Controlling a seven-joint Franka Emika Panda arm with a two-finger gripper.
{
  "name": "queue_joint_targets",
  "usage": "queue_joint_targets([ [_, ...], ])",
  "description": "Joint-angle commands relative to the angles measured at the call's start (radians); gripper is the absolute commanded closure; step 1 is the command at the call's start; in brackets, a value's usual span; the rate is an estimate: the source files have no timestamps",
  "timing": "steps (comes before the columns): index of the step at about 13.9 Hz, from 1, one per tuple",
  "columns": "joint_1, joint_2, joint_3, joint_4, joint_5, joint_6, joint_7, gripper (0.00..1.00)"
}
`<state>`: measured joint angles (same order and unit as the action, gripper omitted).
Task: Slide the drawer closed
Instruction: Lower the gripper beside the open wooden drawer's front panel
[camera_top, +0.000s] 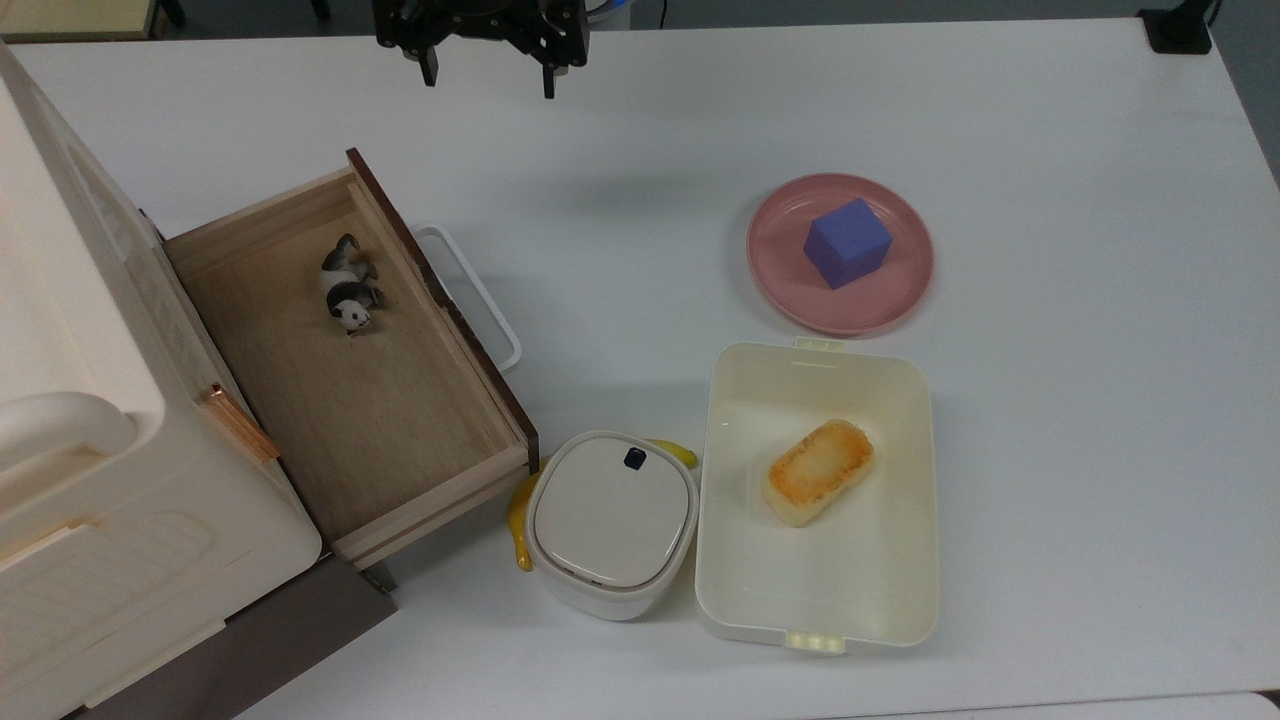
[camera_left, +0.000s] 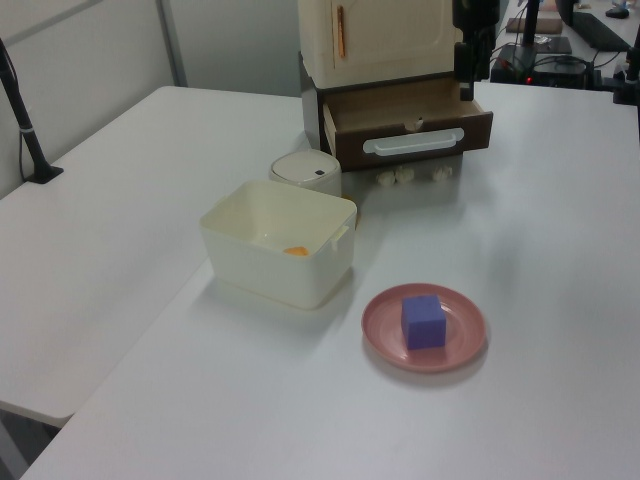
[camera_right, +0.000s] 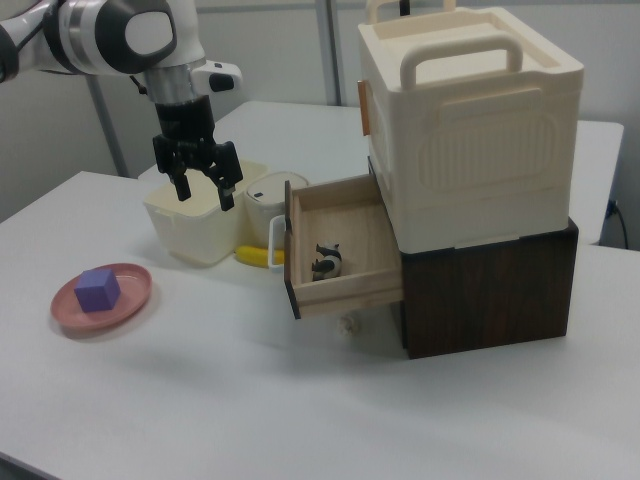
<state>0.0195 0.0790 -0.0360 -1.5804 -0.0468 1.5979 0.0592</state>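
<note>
The drawer is a shallow light-wood box with a dark brown front panel and a white loop handle. It stands pulled far out of the dark brown base under the cream box. A small panda figure lies inside it. My gripper hangs open and empty at the top view's upper edge, well apart from the handle. The right view shows the gripper above the table, left of the drawer. In the left view the gripper hangs near the right end of the drawer.
A white lidded pot sits beside a banana just off the drawer's front corner. Beside it a cream container holds a toasted bread piece. A pink plate carries a purple cube.
</note>
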Motion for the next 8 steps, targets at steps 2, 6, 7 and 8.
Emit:
queue_joint_targets([
  [2, -0.006, -0.013, -0.015, -0.01, 0.024, 0.017, -0.018, 0.0],
  [6, -0.024, -0.011, -0.015, -0.013, 0.065, 0.045, -0.012, 0.09],
  [7, -0.024, -0.011, -0.015, -0.013, 0.07, 0.044, -0.01, 0.3],
  [8, -0.023, -0.011, -0.015, -0.015, 0.074, 0.04, -0.004, 0.55],
])
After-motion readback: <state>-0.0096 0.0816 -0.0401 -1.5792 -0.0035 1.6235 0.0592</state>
